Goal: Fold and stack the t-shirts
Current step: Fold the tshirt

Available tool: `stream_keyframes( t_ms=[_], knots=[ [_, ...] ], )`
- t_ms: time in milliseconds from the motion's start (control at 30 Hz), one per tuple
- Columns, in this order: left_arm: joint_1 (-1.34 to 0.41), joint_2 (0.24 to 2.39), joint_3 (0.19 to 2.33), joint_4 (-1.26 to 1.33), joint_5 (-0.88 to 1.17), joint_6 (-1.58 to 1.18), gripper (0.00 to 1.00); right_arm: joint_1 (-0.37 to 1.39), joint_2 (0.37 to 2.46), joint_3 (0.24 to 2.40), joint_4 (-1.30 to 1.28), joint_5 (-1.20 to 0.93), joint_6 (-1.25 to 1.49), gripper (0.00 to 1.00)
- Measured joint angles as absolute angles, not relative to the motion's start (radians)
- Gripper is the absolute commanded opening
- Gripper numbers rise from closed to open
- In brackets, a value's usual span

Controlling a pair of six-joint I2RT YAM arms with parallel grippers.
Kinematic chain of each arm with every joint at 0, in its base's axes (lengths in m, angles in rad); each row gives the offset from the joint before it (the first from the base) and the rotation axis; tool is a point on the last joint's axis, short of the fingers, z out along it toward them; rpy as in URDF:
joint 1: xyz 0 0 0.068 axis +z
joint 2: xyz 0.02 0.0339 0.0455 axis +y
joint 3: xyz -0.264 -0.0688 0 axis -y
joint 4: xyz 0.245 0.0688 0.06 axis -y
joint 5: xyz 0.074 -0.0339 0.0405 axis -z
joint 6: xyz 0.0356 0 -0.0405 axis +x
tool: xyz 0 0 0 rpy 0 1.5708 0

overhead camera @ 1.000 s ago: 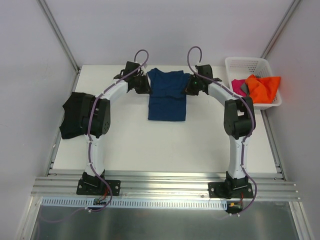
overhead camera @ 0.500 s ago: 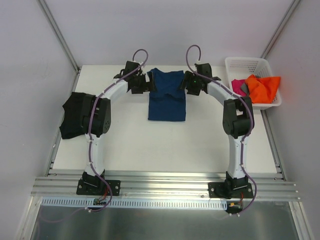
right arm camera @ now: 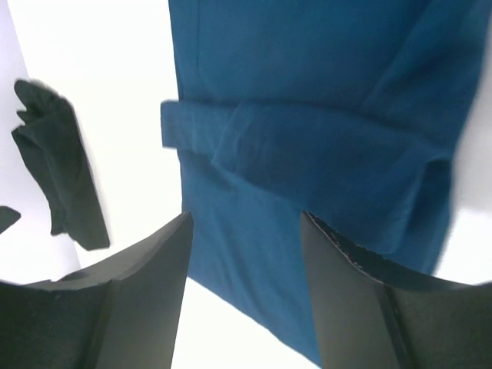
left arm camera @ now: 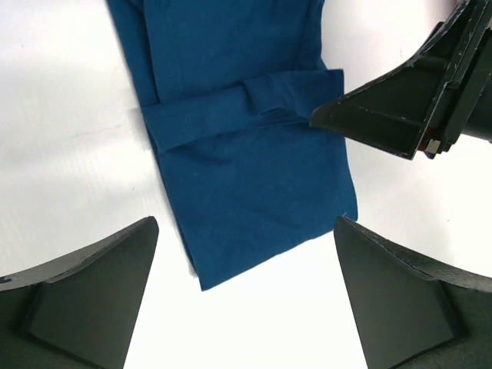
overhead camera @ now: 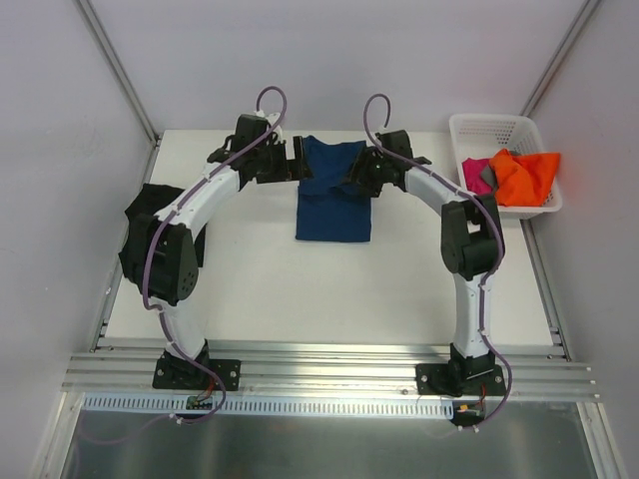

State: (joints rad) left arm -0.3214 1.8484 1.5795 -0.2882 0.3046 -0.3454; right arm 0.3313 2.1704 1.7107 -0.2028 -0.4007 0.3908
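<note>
Gaping wide, the left gripper holds nothing; the right gripper is partly open and empty too. They sit at 9 and 3 o'clock of the folded navy shirt, which lies at 12 o'clock on the table. A black shirt lies at 9 o'clock, and the orange shirt is in the basket at 2 o'clock.

The navy blue t-shirt and the black t-shirt were plain, the table and lattice basket white, its 3 an orange t-shirt, magenta t-shirt and grey t-shirt, and the left arm and right arm white with black joints.
</note>
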Motion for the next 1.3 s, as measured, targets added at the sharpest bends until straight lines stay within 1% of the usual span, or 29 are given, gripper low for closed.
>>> stream_keyframes(
  t_ms=[200,433,600,833,1033,1300],
  knots=[
    [-0.321,1.838,1.525,-0.302,0.303,-0.341,0.99,0.363,2.171,1.674,-0.199,-0.422,0.416,0.61],
    [-0.322,1.838,1.522,-0.316,0.303,-0.339,0.99,0.369,2.193,1.687,-0.199,-0.426,0.417,0.61],
    [-0.329,1.838,1.517,-0.317,0.302,-0.331,0.99,0.363,2.299,1.796,-0.197,-0.416,0.417,0.61],
    [-0.347,1.834,1.447,-0.327,0.301,-0.321,0.99,0.334,2.455,2.025,-0.193,-0.374,0.43,0.63],
    [-0.355,1.834,1.409,-0.336,0.302,-0.321,0.99,0.315,2.471,2.123,-0.155,-0.323,0.438,0.63],
    [-0.395,1.834,1.406,-0.338,0.301,-0.321,0.99,0.313,2.469,2.145,-0.127,-0.292,0.444,0.64]
  ],
)
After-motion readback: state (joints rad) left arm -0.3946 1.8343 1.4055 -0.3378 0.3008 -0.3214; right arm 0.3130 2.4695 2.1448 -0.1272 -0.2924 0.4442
